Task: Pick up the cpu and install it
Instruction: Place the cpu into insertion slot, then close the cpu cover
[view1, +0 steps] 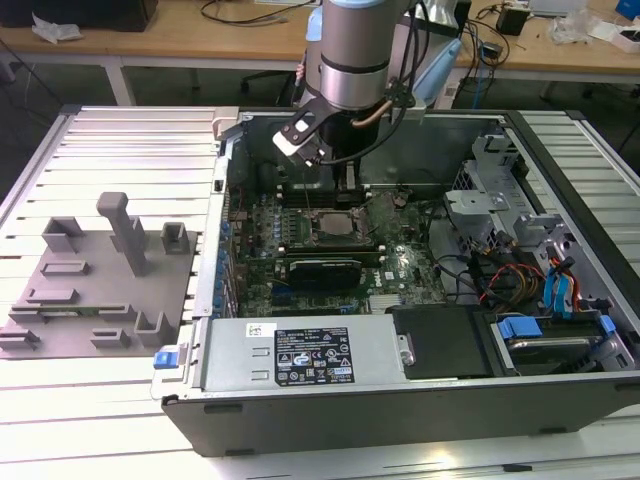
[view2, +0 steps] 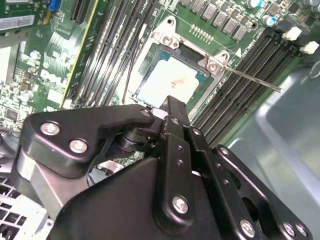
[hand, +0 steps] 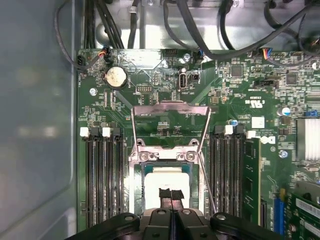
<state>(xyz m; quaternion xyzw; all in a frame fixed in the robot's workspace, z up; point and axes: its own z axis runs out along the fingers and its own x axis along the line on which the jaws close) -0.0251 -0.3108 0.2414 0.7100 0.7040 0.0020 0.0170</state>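
Silver-white metal caps the cpu, a small flat square with a thin darker rim, lying level inside the socket on the motherboard, with the hinged metal frame standing open. It looks light and stiff yet fragile, with a smooth, likely slippery lid, so opposite edges seem the safest hold, kept flat. The gripper hangs directly over that lid with its fingers clenched together on nothing; whether the tips touch the metal cannot be told
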